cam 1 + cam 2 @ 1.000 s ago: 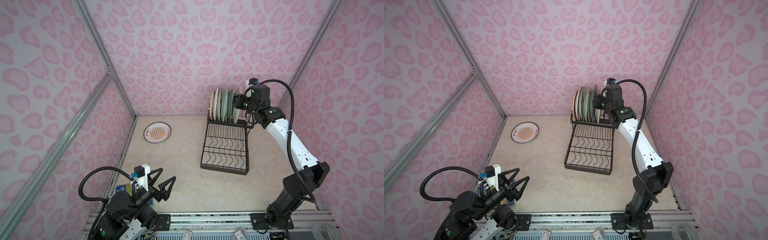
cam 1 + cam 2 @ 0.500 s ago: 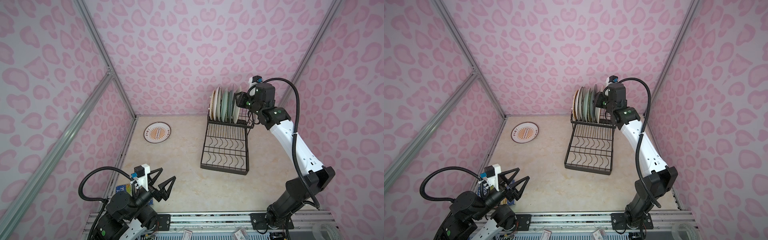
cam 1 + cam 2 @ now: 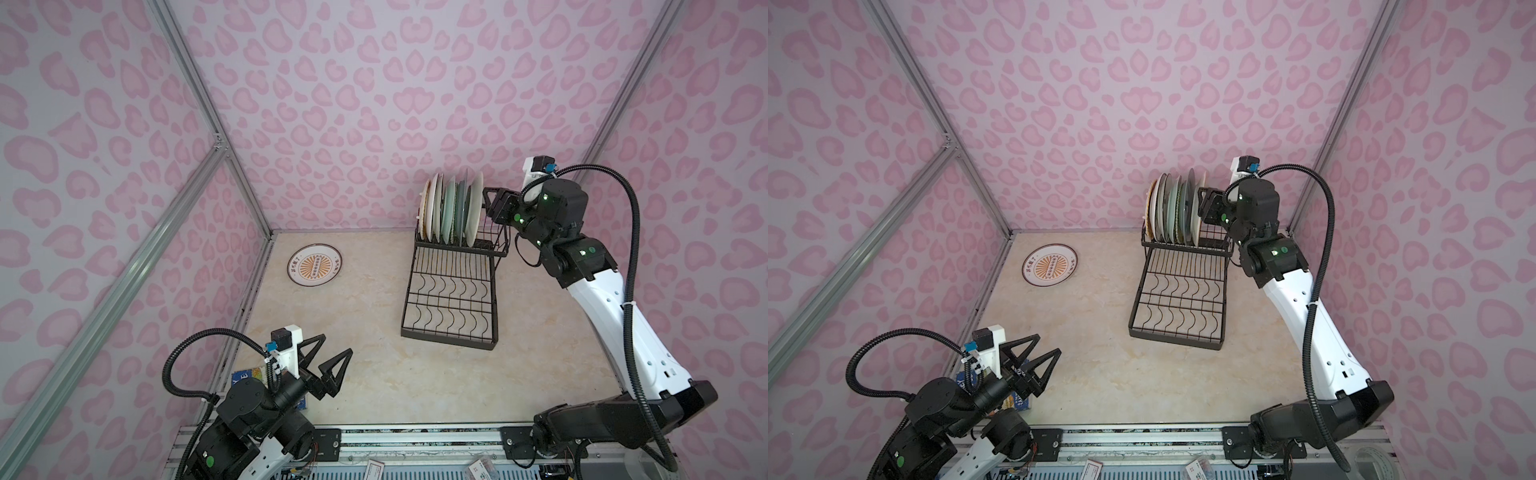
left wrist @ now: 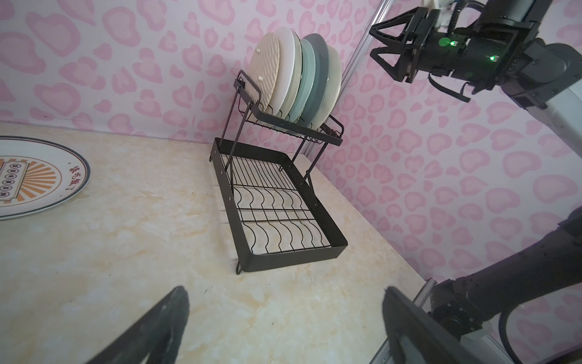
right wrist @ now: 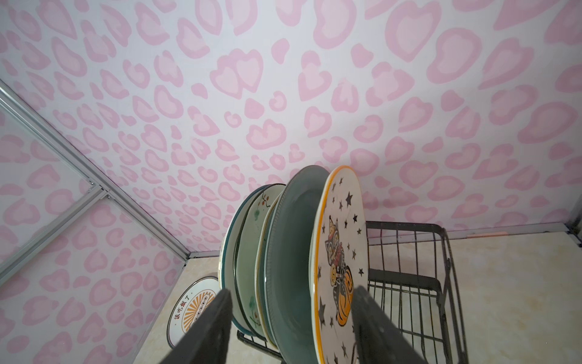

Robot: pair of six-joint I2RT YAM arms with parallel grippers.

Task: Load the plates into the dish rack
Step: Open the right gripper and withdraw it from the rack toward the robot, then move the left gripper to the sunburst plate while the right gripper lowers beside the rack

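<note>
The black wire dish rack stands at the back right. Several plates stand on edge in its raised tier; the outermost is white with stars, next to a teal-grey one. A sunburst plate lies flat on the table at the back left. My right gripper hangs open just right of the star plate, holding nothing. My left gripper is open and empty above the table's near left.
A blue-covered book lies under my left arm at the near left edge. Pink patterned walls close in the back and both sides. A slanted aluminium post crosses the left wall. The rack's lower tier holds nothing.
My right gripper has opened off the star plate and drawn back a little to the right; the plate stays standing in the rack. My left arm has not moved.
</note>
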